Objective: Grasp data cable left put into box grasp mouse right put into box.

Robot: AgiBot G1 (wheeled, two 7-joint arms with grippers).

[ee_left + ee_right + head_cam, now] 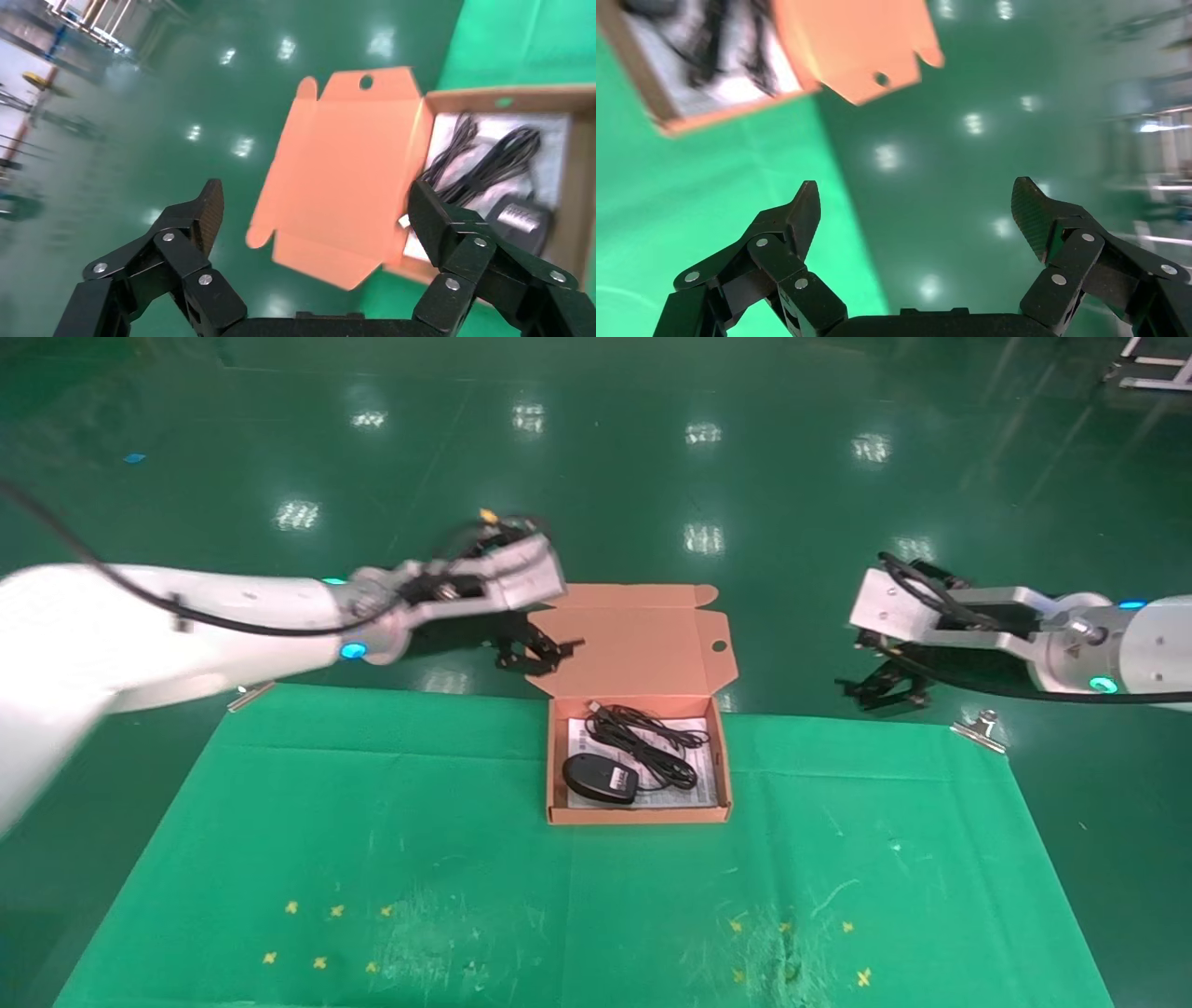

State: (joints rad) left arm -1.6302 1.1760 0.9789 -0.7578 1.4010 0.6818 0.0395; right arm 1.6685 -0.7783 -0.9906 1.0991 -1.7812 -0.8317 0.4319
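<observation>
From my head camera, the shallow salmon-orange cardboard box point(639, 761) sits at the far edge of the green cloth-covered table point(466, 859), its hinged lid with the round hole thrown back over the edge. Inside, on the white printed sheet, lie both of my task's things: the loose coil of thin black data cable point(652, 740) towards the back and right, and the small black oval mouse point(601, 779) at the front left corner, white label turned up. So I judge both placements done; nothing is left out on the cloth. My left gripper point(531, 651) hangs beyond the table's far edge, just beside the lid's left side, and my right gripper point(880, 686) hangs well to the right of the box, also past the edge.

From my left wrist, my fingers point(204, 210) stand wide apart and hold nothing. Beyond them I see the open lid, the cable strands fanned over the white sheet, and the mouse beside them with its label showing.

From my right wrist, my fingers point(800, 210) are likewise spread wide and empty, over the green floor point(961, 161). The box shows in one corner, its contents too smeared to read.
</observation>
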